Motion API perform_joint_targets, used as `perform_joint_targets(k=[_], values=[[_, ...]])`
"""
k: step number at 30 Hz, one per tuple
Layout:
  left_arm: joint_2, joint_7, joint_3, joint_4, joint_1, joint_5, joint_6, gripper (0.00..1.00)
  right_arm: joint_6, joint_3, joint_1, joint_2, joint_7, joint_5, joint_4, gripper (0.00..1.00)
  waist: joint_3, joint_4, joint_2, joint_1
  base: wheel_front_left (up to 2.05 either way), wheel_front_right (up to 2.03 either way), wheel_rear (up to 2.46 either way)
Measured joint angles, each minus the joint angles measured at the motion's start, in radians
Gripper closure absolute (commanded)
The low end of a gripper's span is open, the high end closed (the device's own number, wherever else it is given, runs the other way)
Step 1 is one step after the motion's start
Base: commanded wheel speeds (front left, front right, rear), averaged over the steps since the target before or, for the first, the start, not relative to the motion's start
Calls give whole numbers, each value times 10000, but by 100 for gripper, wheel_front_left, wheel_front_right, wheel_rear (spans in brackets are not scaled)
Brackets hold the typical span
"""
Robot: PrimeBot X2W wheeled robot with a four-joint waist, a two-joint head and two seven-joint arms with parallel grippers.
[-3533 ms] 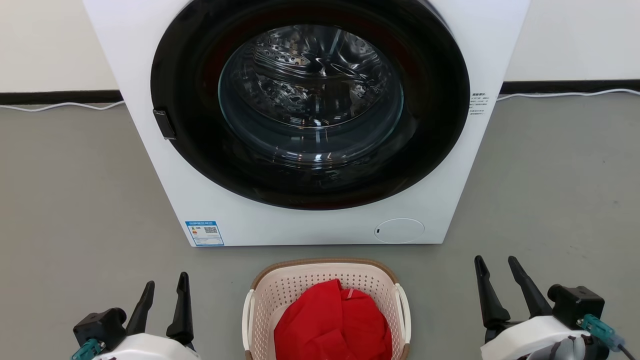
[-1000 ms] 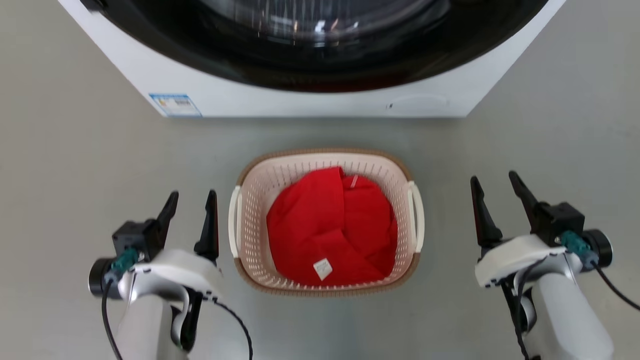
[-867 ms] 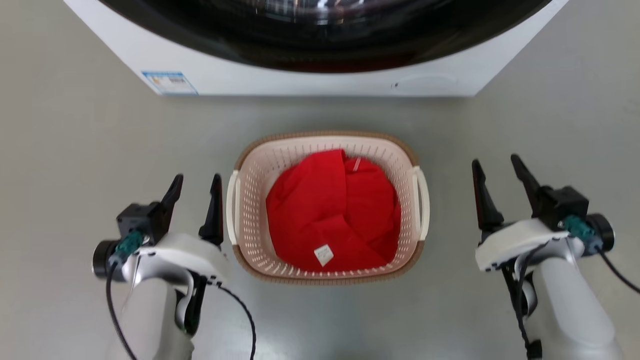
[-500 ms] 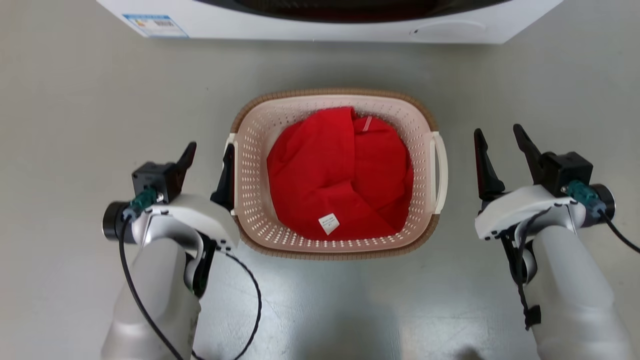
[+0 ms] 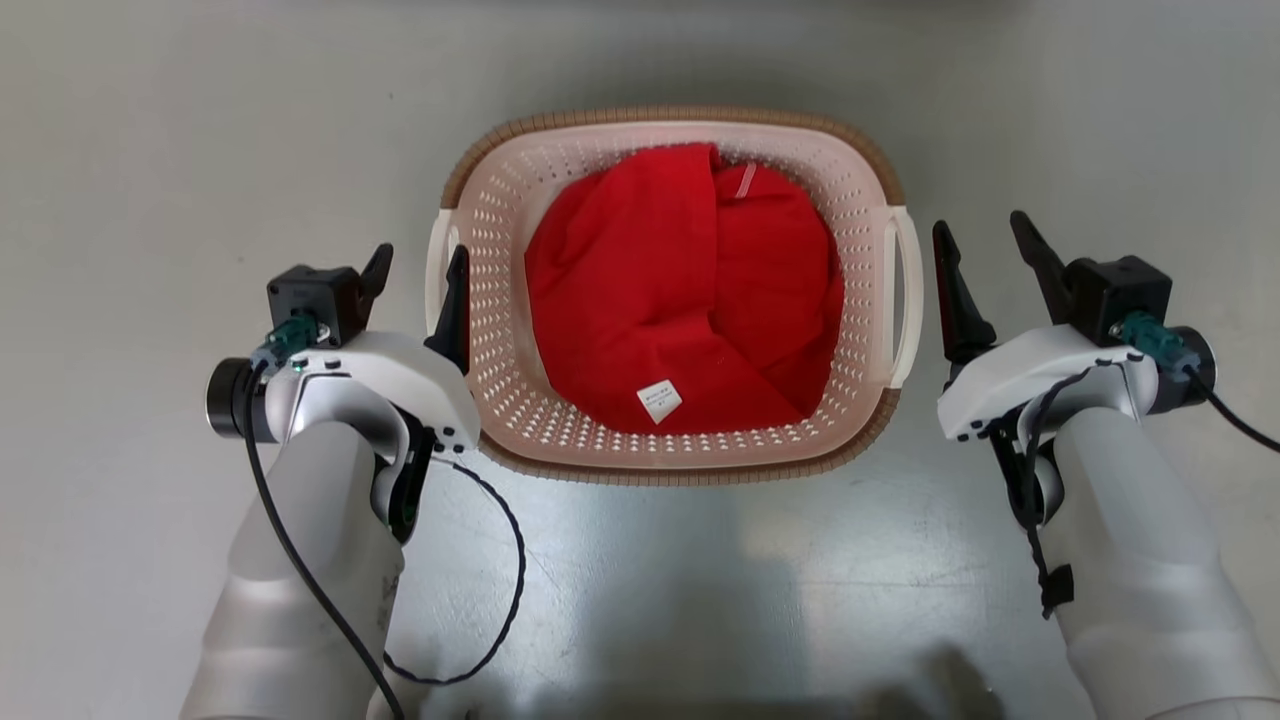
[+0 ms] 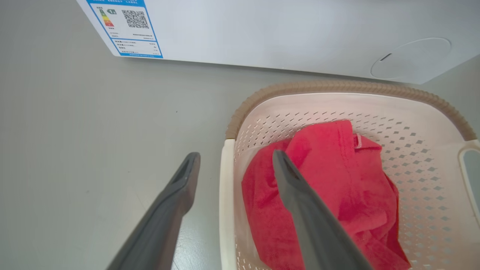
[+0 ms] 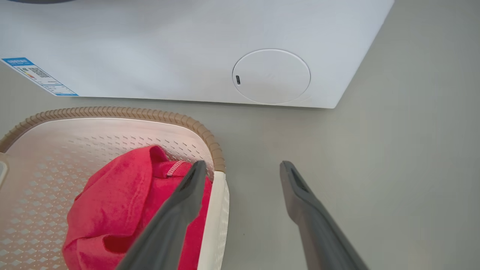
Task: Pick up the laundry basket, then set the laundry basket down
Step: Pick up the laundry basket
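Forearms come nearest: the pale left forearm (image 5: 290,600) and right forearm (image 5: 1150,560) rise from the bottom corners of the head view. They flank the laundry basket (image 5: 520,400), which sits on the grey floor (image 5: 150,150) between them. Its long axis runs side to side across the robot, with a white handle at each short end. The left gripper (image 5: 418,272) stands spread and empty, its fingers either side of the left handle (image 5: 434,270) (contact cannot be told). The right gripper (image 5: 980,228) is likewise spread and empty, its inner finger just beside the right handle (image 5: 908,290). A red cloth (image 5: 660,280) with a small white tag (image 5: 659,401) covers the basket's bottom. Beyond the far rim stands a white washing machine (image 6: 262,33).
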Motion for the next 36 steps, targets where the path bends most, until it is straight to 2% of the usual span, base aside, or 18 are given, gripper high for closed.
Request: perform_joint_targets(k=[8, 13, 29, 36], values=[[-15, 0, 0, 552, -458, 0, 107, 0, 0, 63, -362, -35, 0, 40, 307, 0, 503, 15, 0, 0, 0, 0, 0], [-19, 0, 17, 694, -616, 17, 330, 0, 0, 395, -555, -36, 0, 222, 569, 0, 714, 57, 0, 0, 0, 0, 0], [-21, 0, -224, 713, -825, -125, 337, 0, 0, 1156, -771, -77, -2, 1106, 1127, 0, 1299, 86, -1, 0, 0, 0, 0], [-17, 0, -504, 928, -842, -293, 430, 0, 0, 1563, -1004, -94, -6, 1283, 1802, 0, 1419, 93, 0, 0, 0, 0, 0]])
